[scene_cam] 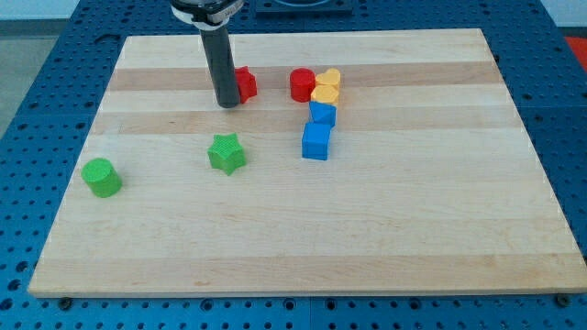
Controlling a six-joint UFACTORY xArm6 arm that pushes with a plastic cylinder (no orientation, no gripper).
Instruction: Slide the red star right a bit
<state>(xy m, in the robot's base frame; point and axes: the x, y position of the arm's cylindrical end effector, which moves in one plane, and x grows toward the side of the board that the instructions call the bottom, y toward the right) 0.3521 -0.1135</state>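
The red star (245, 83) lies near the view's top on the wooden board (303, 229), partly hidden by the rod. My tip (227, 104) rests on the board at the star's left side, touching or almost touching it. To the star's right sit a red cylinder (302, 84), a yellow heart-shaped block (330, 77) and a second yellow block (325, 93).
A blue block (322, 114) and a blue cube (315, 141) stand below the yellow blocks. A green star (227, 153) lies below my tip. A green cylinder (102, 177) sits at the view's left. A blue perforated table surrounds the board.
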